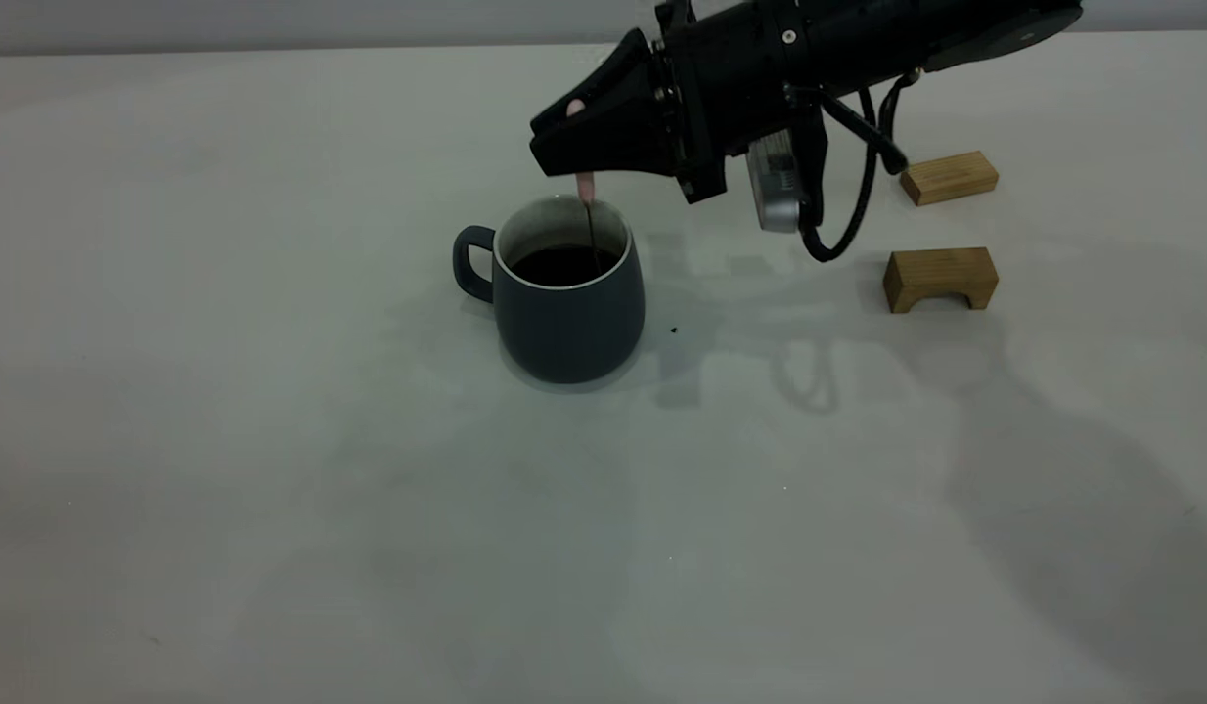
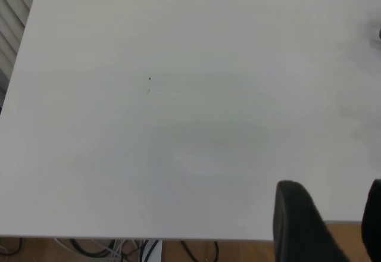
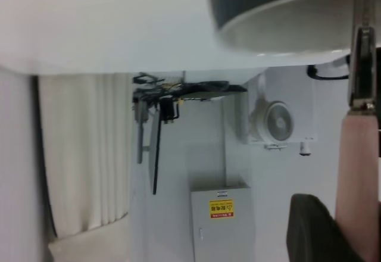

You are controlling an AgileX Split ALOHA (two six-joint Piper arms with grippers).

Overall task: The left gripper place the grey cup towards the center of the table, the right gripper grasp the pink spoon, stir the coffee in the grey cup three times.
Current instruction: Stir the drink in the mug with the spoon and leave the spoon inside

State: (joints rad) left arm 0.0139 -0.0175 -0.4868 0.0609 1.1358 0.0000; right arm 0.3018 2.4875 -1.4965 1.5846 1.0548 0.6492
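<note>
Grey cup (image 1: 569, 308) sits mid-table (image 1: 271, 489), coffee (image 1: 562, 264) inside. Right gripper (image 1: 576, 142) directly above pinches pink spoon (image 1: 587, 186) vertical, bowl dipped. Left gripper (image 2: 324, 226) far off; its jaws about half open.

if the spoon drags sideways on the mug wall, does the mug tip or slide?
Tipping looks unlikely: the mug is squat, wider at its base, and the coffee adds low weight. On the smooth table it would probably slide. The spoon, pinched high in the right gripper, has a thin neck, so little force passes.
</note>
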